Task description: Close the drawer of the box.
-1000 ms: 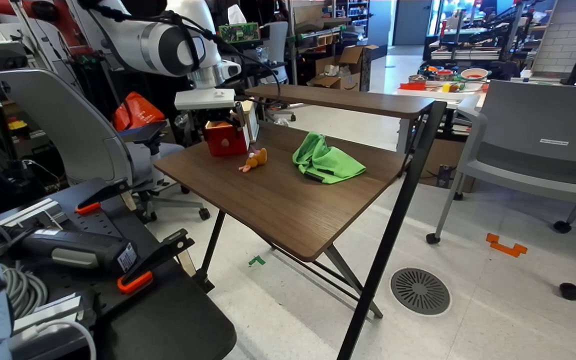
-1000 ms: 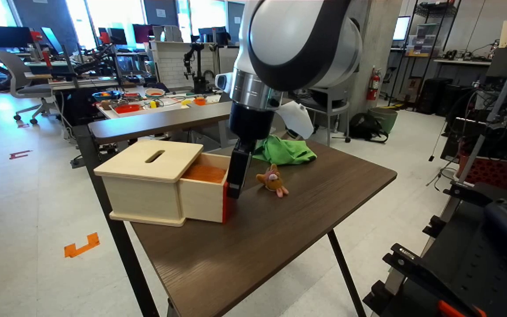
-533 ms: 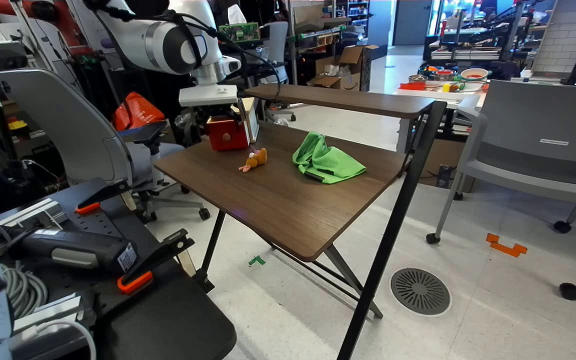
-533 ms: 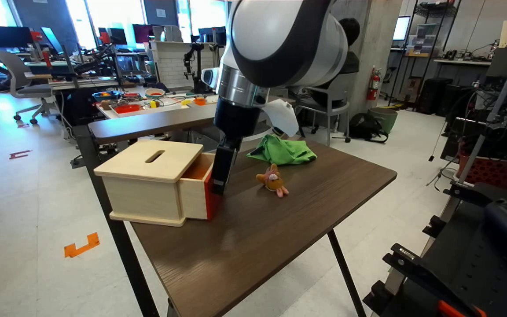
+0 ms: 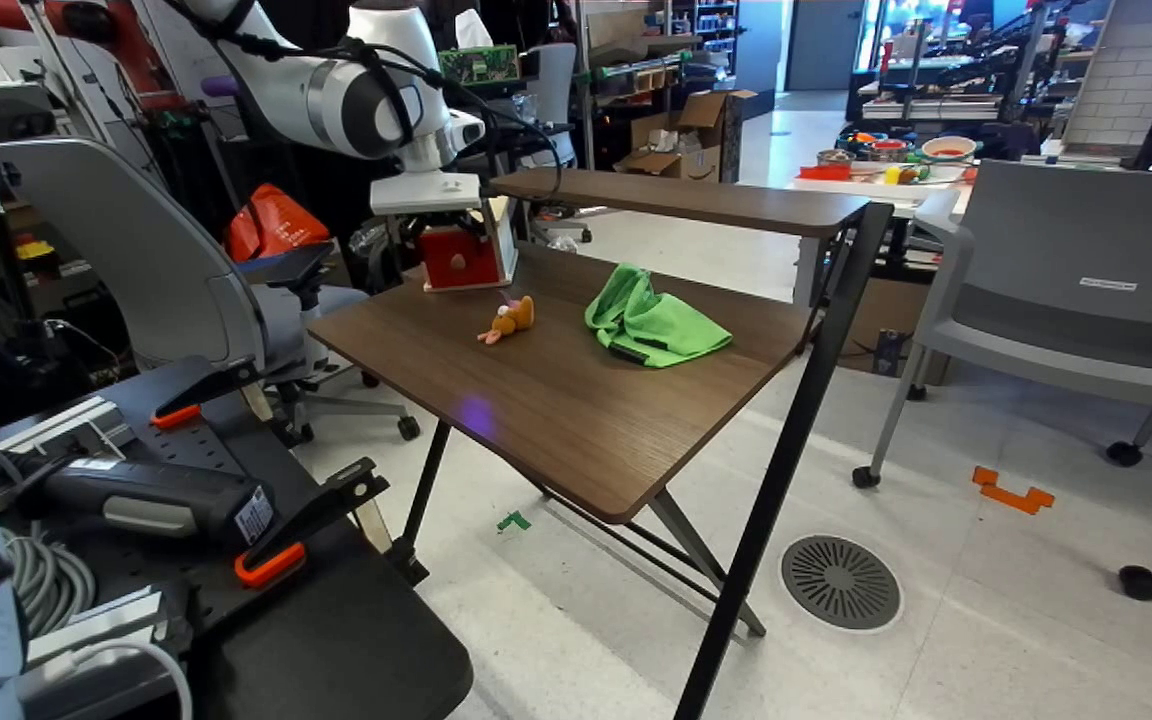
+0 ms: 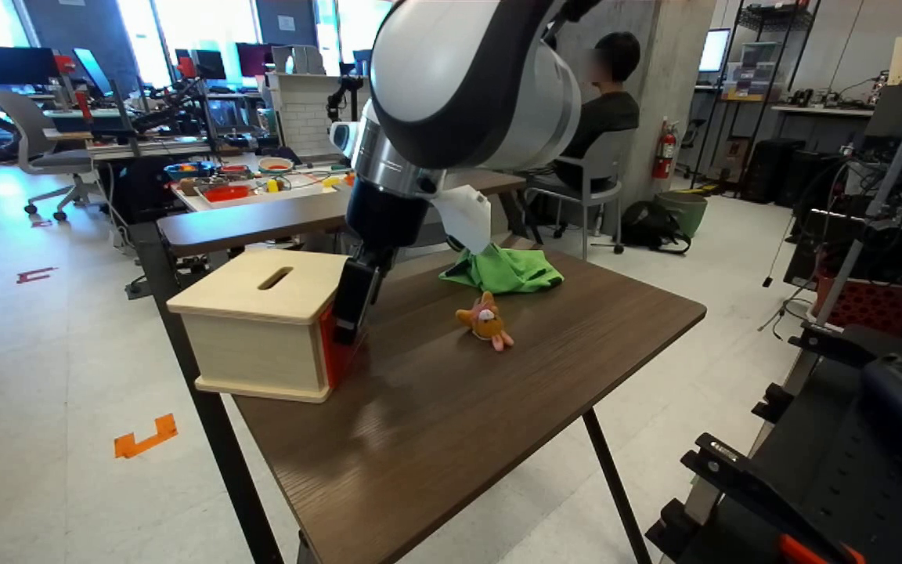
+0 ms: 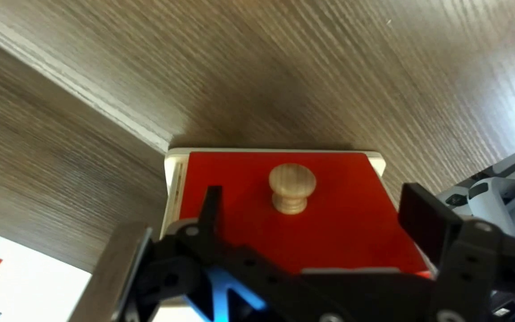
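The pale wooden box (image 6: 251, 348) stands on the brown table, with a slotted lid. It also shows in an exterior view (image 5: 505, 240). Its drawer's red front (image 6: 333, 356) sits about flush with the box's end; no drawer side shows. The red front (image 7: 342, 228) fills the middle of the wrist view, with a round wooden knob (image 7: 292, 182). My gripper (image 7: 313, 197) is open, its fingers apart with nothing between them, and the knob shows beyond the gap. In an exterior view the gripper (image 6: 351, 325) is right up against the red front; exact contact is hard to tell.
A small orange plush toy (image 6: 485, 321) lies on the table (image 6: 451, 423) near the box. A green cloth (image 6: 504, 268) lies farther along. A raised shelf (image 5: 676, 200) runs along one table side. A person (image 6: 604, 110) sits in the background.
My gripper has moved toward the box, and the red drawer front has moved with it. The drawer stood partly out with its wooden side and orange inside showing; now these no longer show.
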Tool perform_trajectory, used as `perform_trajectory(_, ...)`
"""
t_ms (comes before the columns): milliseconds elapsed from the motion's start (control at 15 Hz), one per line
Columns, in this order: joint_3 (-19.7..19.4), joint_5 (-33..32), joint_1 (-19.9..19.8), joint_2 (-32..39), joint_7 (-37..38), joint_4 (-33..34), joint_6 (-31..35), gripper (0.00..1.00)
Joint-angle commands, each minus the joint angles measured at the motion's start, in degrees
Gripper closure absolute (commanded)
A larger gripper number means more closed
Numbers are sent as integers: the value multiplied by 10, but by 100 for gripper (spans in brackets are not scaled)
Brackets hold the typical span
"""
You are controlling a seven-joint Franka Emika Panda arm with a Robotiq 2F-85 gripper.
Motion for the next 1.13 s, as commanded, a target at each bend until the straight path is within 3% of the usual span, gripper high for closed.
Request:
perform_trajectory(0, 20, 0, -8, 27, -4, 31, 28, 0)
perform_trajectory(333, 20, -5, -20, -16, 0, -20, 28, 0)
perform_trajectory(667, -22, -10, -17, -127, 33, -130, -40, 0)
perform_trajectory(800, -8, 7, -35, -168, 27, -177, -49, 0)
perform_trajectory(867, 21, 32, -58, -185, 10, -203, -66, 0)
perform_trajectory(933, -10, 11, -28, -127, 17, -134, -47, 0)
perform_trajectory(1067, 3, 25, -40, -161, 14, -174, -58, 0)
